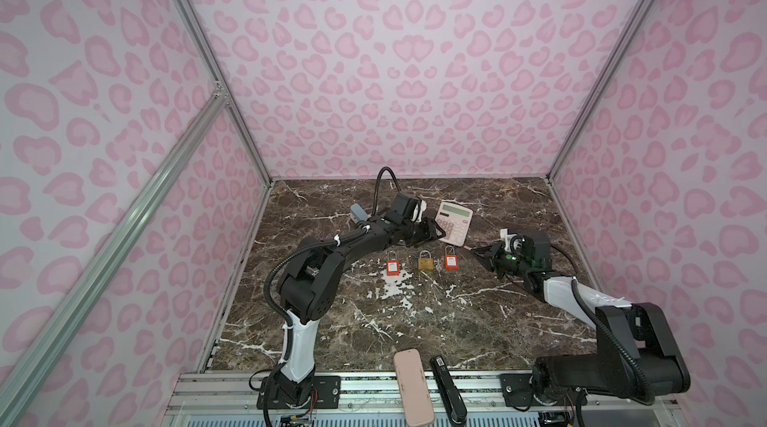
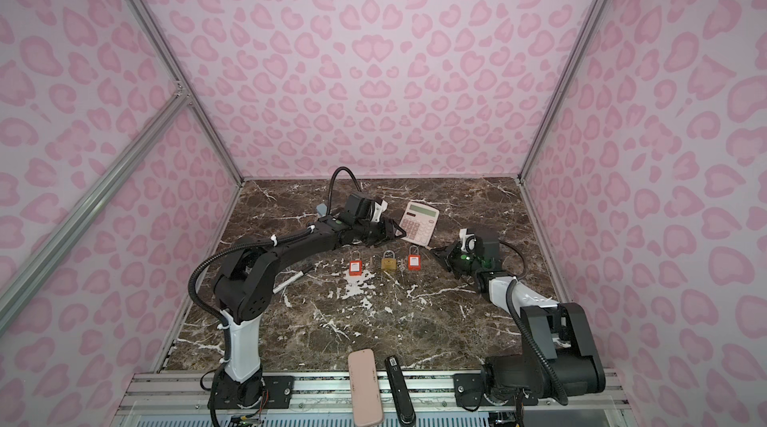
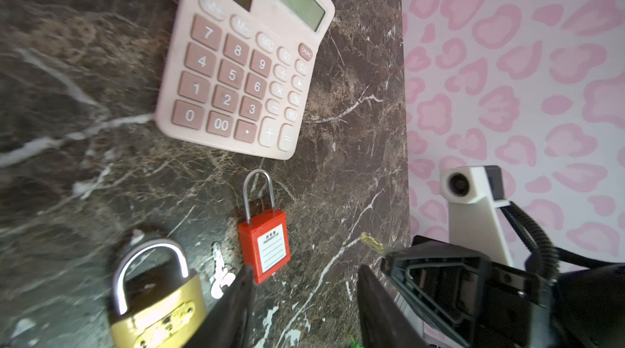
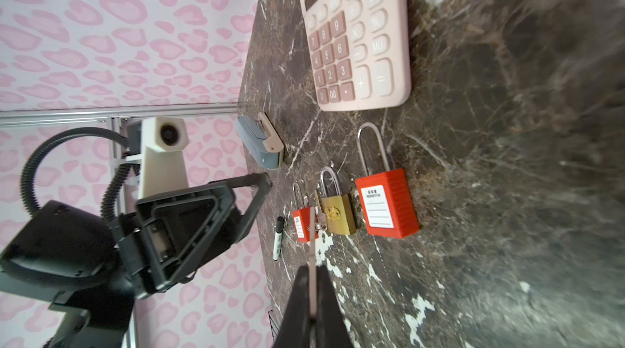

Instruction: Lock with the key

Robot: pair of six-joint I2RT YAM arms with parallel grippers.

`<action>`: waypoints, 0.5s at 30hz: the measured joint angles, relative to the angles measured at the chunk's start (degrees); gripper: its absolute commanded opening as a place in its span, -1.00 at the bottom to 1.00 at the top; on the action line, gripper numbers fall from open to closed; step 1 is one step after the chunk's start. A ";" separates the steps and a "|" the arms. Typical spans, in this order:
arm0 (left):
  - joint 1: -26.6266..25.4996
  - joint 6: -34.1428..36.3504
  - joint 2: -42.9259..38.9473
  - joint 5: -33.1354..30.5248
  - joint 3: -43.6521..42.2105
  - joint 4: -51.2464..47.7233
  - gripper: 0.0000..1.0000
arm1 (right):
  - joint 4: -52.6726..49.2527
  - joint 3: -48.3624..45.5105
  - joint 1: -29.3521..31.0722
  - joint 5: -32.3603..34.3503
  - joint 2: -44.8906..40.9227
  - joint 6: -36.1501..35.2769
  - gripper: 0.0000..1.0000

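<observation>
Left wrist view: brass padlock [image 3: 159, 309], silver shackle [image 3: 148, 247], flat on table [image 3: 101, 75]; brass key [image 3: 372, 244] tip protrudes from right gripper [image 3: 387, 255], pinching it; left gripper [image 3: 306, 270] spread, empty.

Both top views: high over the near edge of the worktop [image 1: 456, 321], angled down toward its far edge, all of it shared. Wrist views: low and close, left facing the right edge, right facing the left edge, sharing calculator [image 3: 243, 69], red lock [image 3: 265, 248], brass lock [image 3: 159, 309].

Brass padlock [image 3: 159, 312], calculator [image 3: 243, 69] both cut off by frame edge (left wrist view).
</observation>
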 measured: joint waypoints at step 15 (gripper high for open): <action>2.21 0.00 -8.46 -1.31 -9.38 0.50 0.04 | 9.07 -3.69 2.86 9.73 8.76 2.67 -1.00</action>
